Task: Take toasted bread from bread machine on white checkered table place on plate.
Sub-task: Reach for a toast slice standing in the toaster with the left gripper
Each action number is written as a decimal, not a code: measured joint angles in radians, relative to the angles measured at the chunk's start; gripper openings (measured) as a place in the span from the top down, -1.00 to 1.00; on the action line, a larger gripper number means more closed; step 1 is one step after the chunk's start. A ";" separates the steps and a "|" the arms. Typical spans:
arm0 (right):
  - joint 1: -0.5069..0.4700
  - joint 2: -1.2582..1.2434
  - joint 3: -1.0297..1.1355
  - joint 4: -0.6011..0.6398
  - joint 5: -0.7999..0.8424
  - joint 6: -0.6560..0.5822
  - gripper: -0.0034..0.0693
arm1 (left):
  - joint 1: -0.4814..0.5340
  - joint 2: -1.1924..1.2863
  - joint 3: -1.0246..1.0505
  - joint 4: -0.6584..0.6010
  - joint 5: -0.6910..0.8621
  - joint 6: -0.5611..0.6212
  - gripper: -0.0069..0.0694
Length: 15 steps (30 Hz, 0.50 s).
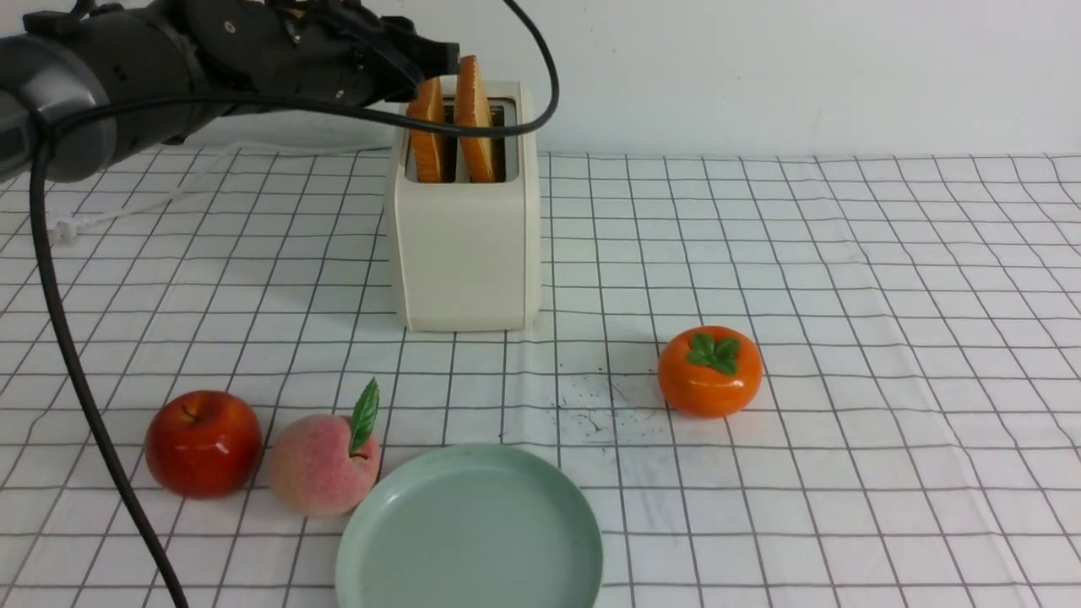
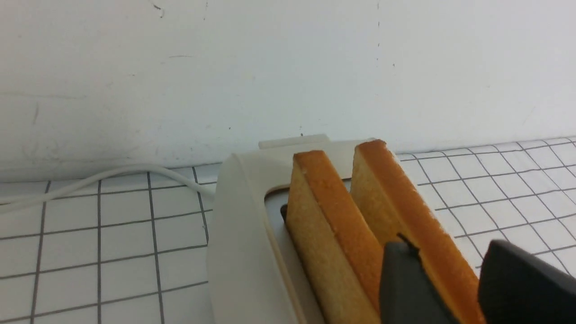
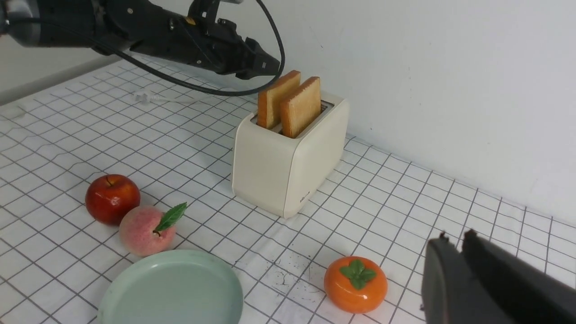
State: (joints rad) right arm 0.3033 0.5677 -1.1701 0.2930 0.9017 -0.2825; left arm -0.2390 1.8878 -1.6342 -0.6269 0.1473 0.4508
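Observation:
Two slices of toasted bread stand upright in the slots of the cream bread machine (image 1: 464,253) on the white checkered table (image 1: 844,295): a left slice (image 1: 428,135) and a right slice (image 1: 475,118). My left gripper (image 1: 448,59) is at the toaster's top. In the left wrist view it (image 2: 450,247) is partly closed, its dark fingers (image 2: 405,288) on either side of the right slice's crust (image 2: 405,202); I cannot tell if they touch it. The mint-green plate (image 1: 469,532) lies empty at the front. My right gripper (image 3: 455,238) is shut and empty, and is out of the front view.
A red apple (image 1: 203,443) and a peach (image 1: 321,464) sit just left of the plate, the peach touching its rim. An orange persimmon (image 1: 709,371) sits to the toaster's front right. The toaster's white cord (image 2: 112,173) trails left. My left arm's black cable (image 1: 76,371) hangs at the left.

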 joint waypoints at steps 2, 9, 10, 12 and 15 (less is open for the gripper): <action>0.000 0.000 0.000 0.000 0.000 0.000 0.73 | 0.000 0.000 0.000 0.001 0.001 0.000 0.18; 0.000 0.000 0.000 0.000 0.000 0.000 0.72 | -0.003 0.009 0.000 0.001 0.012 0.000 -0.08; 0.000 0.000 0.000 0.000 0.000 0.000 0.71 | -0.003 0.010 0.000 0.001 0.012 0.000 -0.12; 0.000 0.000 0.000 0.000 0.000 0.000 0.71 | -0.003 0.029 0.000 0.001 0.006 0.000 -0.22; 0.000 0.000 0.000 0.000 0.000 0.000 0.71 | -0.003 0.058 0.000 0.001 -0.007 0.000 -0.23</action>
State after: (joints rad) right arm 0.3033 0.5677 -1.1701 0.2930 0.9017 -0.2825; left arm -0.2417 1.9463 -1.6342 -0.6258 0.1399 0.4508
